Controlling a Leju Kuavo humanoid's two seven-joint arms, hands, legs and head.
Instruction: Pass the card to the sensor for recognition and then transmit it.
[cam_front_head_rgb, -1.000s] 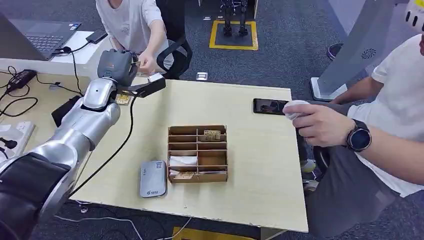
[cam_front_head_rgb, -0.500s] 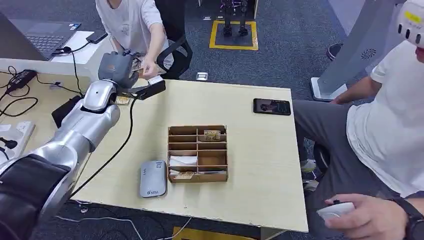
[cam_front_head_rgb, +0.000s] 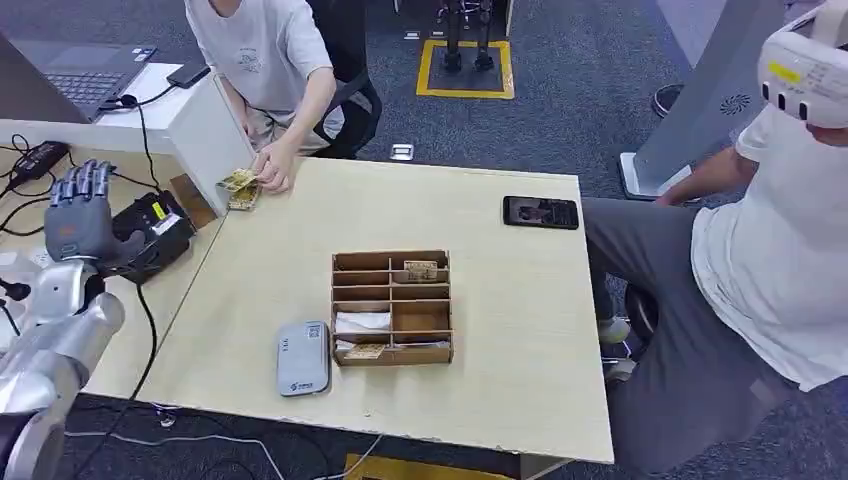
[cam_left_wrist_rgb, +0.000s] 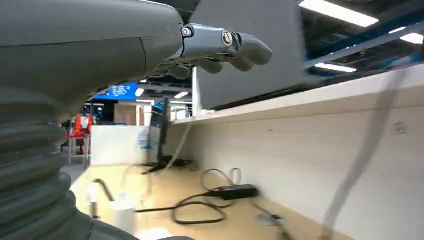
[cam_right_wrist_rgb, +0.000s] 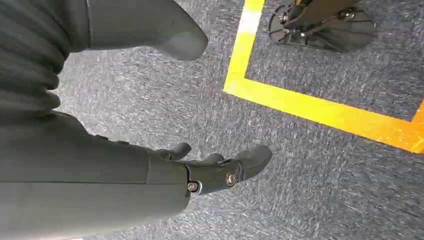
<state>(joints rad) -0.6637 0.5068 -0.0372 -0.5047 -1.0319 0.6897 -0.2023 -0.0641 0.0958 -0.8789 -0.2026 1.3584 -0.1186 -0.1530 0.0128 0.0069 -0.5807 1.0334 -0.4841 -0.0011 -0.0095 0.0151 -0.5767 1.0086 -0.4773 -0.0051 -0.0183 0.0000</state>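
The card (cam_front_head_rgb: 238, 181) lies at the far left corner of the pale worktop (cam_front_head_rgb: 500, 330), at about 11 o'clock from the wooden organizer (cam_front_head_rgb: 392, 307), under a person's hand (cam_front_head_rgb: 272, 172) that pinches it; a second small card sits just beside it at the corner edge. The grey sensor (cam_front_head_rgb: 303, 357) lies flat at the organizer's 9 o'clock, just beside it and near the worktop's near edge. In the head view the left hand (cam_front_head_rgb: 78, 210) is raised over the neighbouring desk at the far left, fingers (cam_front_head_rgb: 88, 180) spread upright and holding nothing, next to a black device (cam_front_head_rgb: 155, 222) with a cable. The left wrist view adds what the head view lacks: that hand's fingers extended in front of a white partition, with cables and a power brick on the desk. The right wrist view shows the right hand (cam_right_wrist_rgb: 210, 167) hanging over grey carpet with a yellow floor line (cam_right_wrist_rgb: 320, 112), fingers loosely apart and empty. A black phone (cam_front_head_rgb: 541, 212) lies at the worktop's far right edge, at 2 o'clock from the organizer. A second person (cam_front_head_rgb: 770, 250) sits close against the right edge. Bare worktop spreads between organizer and far edge.
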